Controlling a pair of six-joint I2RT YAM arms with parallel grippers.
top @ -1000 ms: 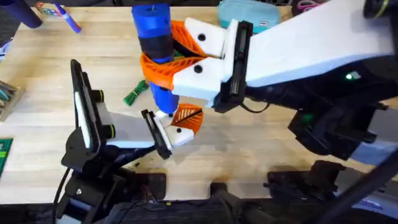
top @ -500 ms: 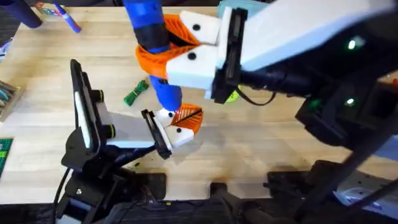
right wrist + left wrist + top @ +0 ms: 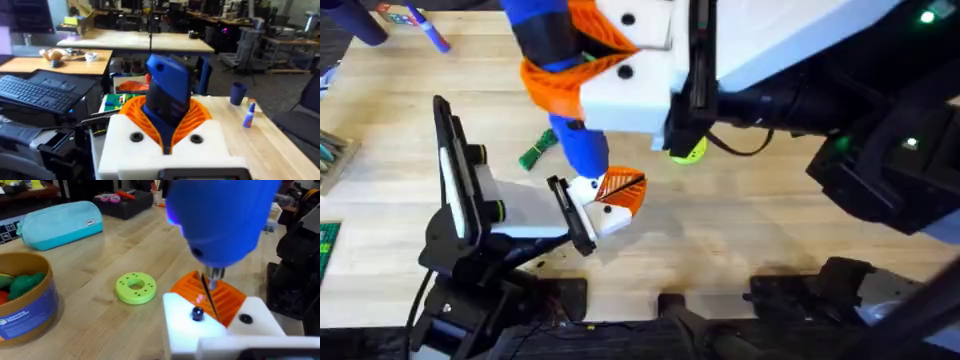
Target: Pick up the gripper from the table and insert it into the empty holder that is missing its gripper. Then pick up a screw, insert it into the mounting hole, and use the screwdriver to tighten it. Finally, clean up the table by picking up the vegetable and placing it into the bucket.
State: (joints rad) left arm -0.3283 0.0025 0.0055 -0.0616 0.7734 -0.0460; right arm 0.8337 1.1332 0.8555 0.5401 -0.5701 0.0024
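From above, I see the vegetable [image 3: 537, 151] lying loose on the surface [image 3: 740, 215]. Next, the holder [image 3: 510, 215] carries the orange gripper [image 3: 618, 190]. My right pincer [image 3: 582, 72], pinching the screwdriver [image 3: 565, 95], holds it nearly upright, tip just above the gripper's white base. The left pincer is shut.

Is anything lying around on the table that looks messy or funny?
Yes: the vegetable lies loose on the table, not yet in the bucket. Nothing looks spilled or broken. The right gripper holds the screwdriver tilted over the holder.
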